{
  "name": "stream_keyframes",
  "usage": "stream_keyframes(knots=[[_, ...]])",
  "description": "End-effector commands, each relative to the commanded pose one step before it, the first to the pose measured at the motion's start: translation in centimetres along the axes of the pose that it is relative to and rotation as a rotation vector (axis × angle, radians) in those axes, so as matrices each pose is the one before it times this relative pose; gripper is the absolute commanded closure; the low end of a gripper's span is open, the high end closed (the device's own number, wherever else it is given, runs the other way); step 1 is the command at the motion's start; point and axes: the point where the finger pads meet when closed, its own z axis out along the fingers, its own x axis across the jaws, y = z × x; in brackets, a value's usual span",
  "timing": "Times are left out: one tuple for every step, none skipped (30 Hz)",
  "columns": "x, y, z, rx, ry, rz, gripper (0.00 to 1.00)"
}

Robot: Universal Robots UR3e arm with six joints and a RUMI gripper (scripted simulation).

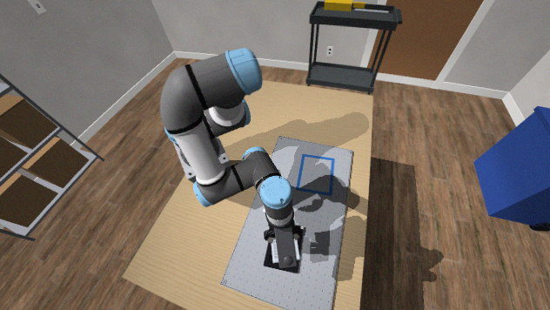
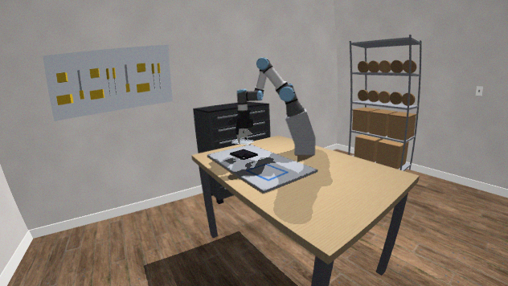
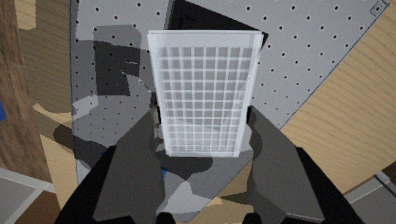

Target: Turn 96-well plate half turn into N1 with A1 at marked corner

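Note:
My gripper is shut on the clear 96-well plate, gripping it across its two long sides. The plate hangs level in the air above the black plate nest N1. In the wrist view the plate's long axis is twisted relative to the nest below. The nest is empty. I cannot make out the plate's cut corner or the A1 mark.
The nest sits on a grey perforated board on the wooden table. A blue square outline is marked on the board. A dark drawer cabinet stands behind the table.

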Motion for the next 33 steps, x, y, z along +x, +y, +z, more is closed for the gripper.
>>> stream_keyframes(knots=[[-0.043, -0.0754, -0.0479, 0.00432, 0.00756, 0.15380, 1.00], [0.000, 0.0001, -0.0001, 0.00000, 0.00000, 0.03333, 1.00], [0.000, 0.0001, -0.0001, 0.00000, 0.00000, 0.03333, 1.00], [0.000, 0.0001, -0.0001, 0.00000, 0.00000, 0.03333, 1.00], [0.000, 0.0000, 0.0000, 0.00000, 0.00000, 0.00000, 1.00], [0.000, 0.0000, 0.0000, 0.00000, 0.00000, 0.00000, 1.00], [-0.001, -0.0002, -0.0001, 0.00000, 0.00000, 0.03333, 1.00], [0.000, 0.0000, 0.0000, 0.00000, 0.00000, 0.03226, 1.00], [0.000, 0.0000, -0.0001, 0.00000, 0.00000, 0.00000, 1.00], [0.008, -0.0001, 0.0005, 0.00000, -0.00003, -0.00001, 1.00], [-0.002, 0.0003, -0.0001, 0.00000, 0.00001, 0.00000, 1.00], [-0.002, 0.0004, -0.0001, 0.00000, 0.00001, 0.00000, 1.00], [-0.002, 0.0005, -0.0001, 0.00000, 0.00001, 0.00000, 1.00], [-0.001, 0.0005, -0.0001, 0.00000, 0.00000, 0.00000, 1.00], [-0.001, 0.0006, -0.0001, 0.00000, 0.00000, 0.00000, 1.00], [-0.001, 0.0006, -0.0001, 0.00000, 0.00000, 0.00000, 1.00], [-0.001, 0.0006, 0.0000, 0.00000, 0.00000, 0.00000, 1.00], [0.006, -0.0014, 0.0005, 0.00000, -0.00002, -0.00001, 1.00], [-0.002, 0.0012, -0.0002, 0.00000, 0.00001, 0.00000, 1.00], [-0.001, 0.0010, -0.0001, 0.00000, 0.00000, 0.00000, 1.00], [-0.001, 0.0009, -0.0001, 0.00000, 0.00000, 0.00000, 1.00], [0.000, 0.0000, 0.0000, 0.00000, 0.00000, 0.00000, 1.00], [0.000, 0.0000, 0.0000, 0.00000, 0.00000, 0.00000, 1.00], [0.002, 0.0007, 0.0011, -0.00009, -0.00009, -0.00041, 1.00], [0.000, 0.0003, 0.0000, 0.00001, 0.00003, 0.00011, 1.00], [0.000, 0.0004, 0.0002, -0.00001, 0.00001, 0.00001, 1.00], [0.000, 0.0004, 0.0002, -0.00001, 0.00001, 0.00000, 1.00], [0.000, 0.0004, 0.0002, -0.00001, 0.00001, 0.00000, 1.00], [0.000, 0.0004, 0.0002, -0.00001, 0.00001, 0.00000, 1.00], [0.000, 0.0004, 0.0002, -0.00001, 0.00001, 0.00000, 1.00], [0.000, 0.0004, 0.0002, -0.00001, 0.00001, 0.00000, 1.00], [0.000, 0.0004, 0.0002, -0.00001, 0.00001, 0.00000, 1.00], [0.000, 0.0004, 0.0002, -0.00001, 0.00001, 0.00000, 1.00]])
